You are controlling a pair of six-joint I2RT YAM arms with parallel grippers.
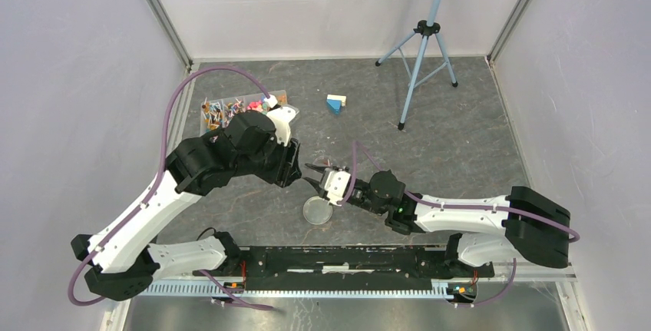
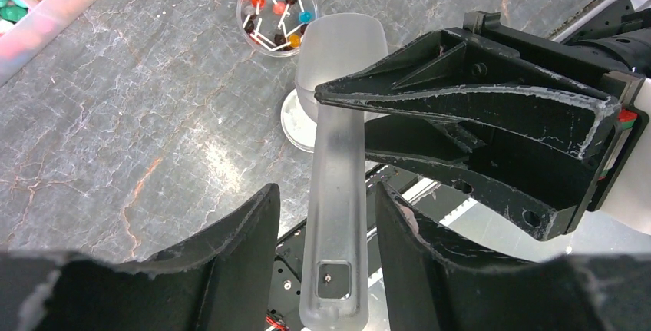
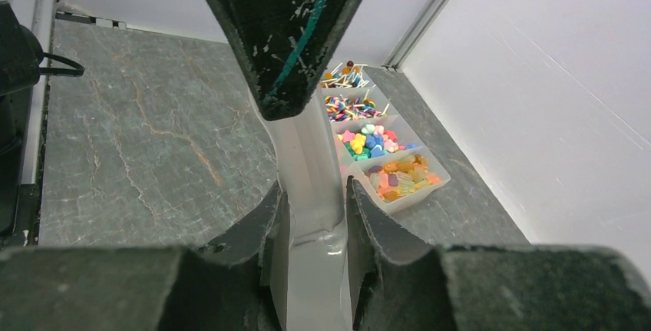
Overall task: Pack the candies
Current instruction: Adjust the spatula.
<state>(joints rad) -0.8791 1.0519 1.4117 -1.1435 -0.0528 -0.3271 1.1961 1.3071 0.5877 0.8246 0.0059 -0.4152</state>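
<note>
A translucent plastic scoop (image 2: 335, 177) hangs above the table between both grippers. My right gripper (image 3: 313, 189) is shut on the scoop (image 3: 307, 154). My left gripper (image 2: 326, 193) is open, with the scoop's handle between its fingers and a gap on each side. In the top view the left gripper (image 1: 305, 167) and the right gripper (image 1: 317, 180) meet at mid-table. Candies fill a white divided tray (image 3: 418, 193), which also shows in the top view (image 1: 207, 120). A small clear cup (image 2: 278, 12) holds lollipop-type candies.
A round white lid (image 2: 294, 125) lies under the scoop's bowl, seen in the top view as a clear disc (image 1: 317, 210). A blue-and-white block (image 1: 335, 103) and a tripod (image 1: 418, 54) stand at the back. White walls enclose the table.
</note>
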